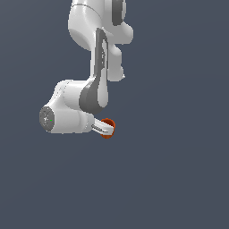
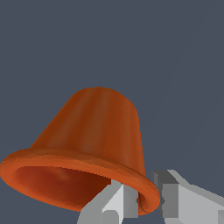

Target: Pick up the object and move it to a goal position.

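In the exterior view, going from that view's left to its right, the white arm (image 1: pixel 89 67) comes first: its last segment (image 1: pixel 65 114) sits low and lies nearly level, with a round grey cap facing the exterior view's left. From that segment the gripper (image 1: pixel 107 129) reaches toward the exterior view's right, its pale fingers (image 1: pixel 102 129) drawn close together. At their tips sits the orange-red cup (image 1: pixel 108 128), small against the plain blue-grey backdrop (image 1: pixel 179 170), with no surface visible beneath it, so no edge or corner can place it.

The wrist view shows the cup (image 2: pixel 94 135) large and close, tilted, its wide rolled rim toward the camera and its narrower closed base pointing away. Faint ribs run down its outer wall and the inside is a darker red. One pale finger (image 2: pixel 114 203) lies over the rim from the inside and a second grey finger (image 2: pixel 175 197) presses just outside it, so the gripper (image 2: pixel 144 201) is clamped on the cup's rim and wall, pinching it between the two pads
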Controlling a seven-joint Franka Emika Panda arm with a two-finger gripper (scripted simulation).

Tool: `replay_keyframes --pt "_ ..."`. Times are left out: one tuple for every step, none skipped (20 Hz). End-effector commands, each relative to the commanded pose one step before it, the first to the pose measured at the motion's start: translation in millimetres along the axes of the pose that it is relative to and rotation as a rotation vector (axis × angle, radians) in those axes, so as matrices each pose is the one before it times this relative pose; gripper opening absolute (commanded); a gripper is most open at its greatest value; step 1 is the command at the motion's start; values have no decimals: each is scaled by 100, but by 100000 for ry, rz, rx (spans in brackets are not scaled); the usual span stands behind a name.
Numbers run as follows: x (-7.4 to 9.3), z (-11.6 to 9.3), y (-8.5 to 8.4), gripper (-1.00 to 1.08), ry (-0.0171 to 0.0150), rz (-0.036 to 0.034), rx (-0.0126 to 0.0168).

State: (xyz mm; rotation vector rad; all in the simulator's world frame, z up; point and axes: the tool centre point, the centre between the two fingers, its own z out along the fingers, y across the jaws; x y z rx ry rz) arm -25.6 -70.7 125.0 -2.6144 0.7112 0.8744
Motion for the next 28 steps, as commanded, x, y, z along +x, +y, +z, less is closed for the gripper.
replay_keyframes --pt "-1516 -2145 533 -100 261 -46 91" --pt "-647 -889 241 -100 0 0 0" --pt "-642 -887 239 -100 0 0 0" --pt "-634 -881 237 -100 0 0 0" --pt "-593 -854 237 -100 -19 82 -50" --pt "-616 -869 231 -100 0 0 0" --pt "-613 -872 231 -100 0 0 0" --pt "-609 -871 231 -100 0 0 0" --pt "-585 -842 222 -100 0 0 0" --pt "-552 -802 211 -100 0 0 0" --pt "-517 -763 198 -100 0 0 0" --pt "-479 -719 183 -100 0 0 0" --pt "-433 -645 126 -100 -10 -22 -65" --pt "-386 -603 147 -100 0 0 0" --pt "-345 -545 132 -100 0 0 0" --pt "-307 -490 117 -100 0 0 0" --pt "-271 -436 104 -100 0 0 0" --pt "-236 -383 90 -100 0 0 0" --pt "-202 -332 77 -100 0 0 0" --pt "-177 -278 47 -100 -23 -94 13" --pt "-134 -231 50 -100 0 0 0" --pt "-100 -182 37 -100 0 0 0" --pt "-66 -133 23 -100 0 0 0" --pt "-33 -85 9 -100 0 0 0" --pt "0 -37 -4 -100 0 0 0" --pt "31 1 2 -100 -14 -41 54" --pt "57 50 -27 -100 0 0 0" --pt "24 24 -11 -100 0 0 0"
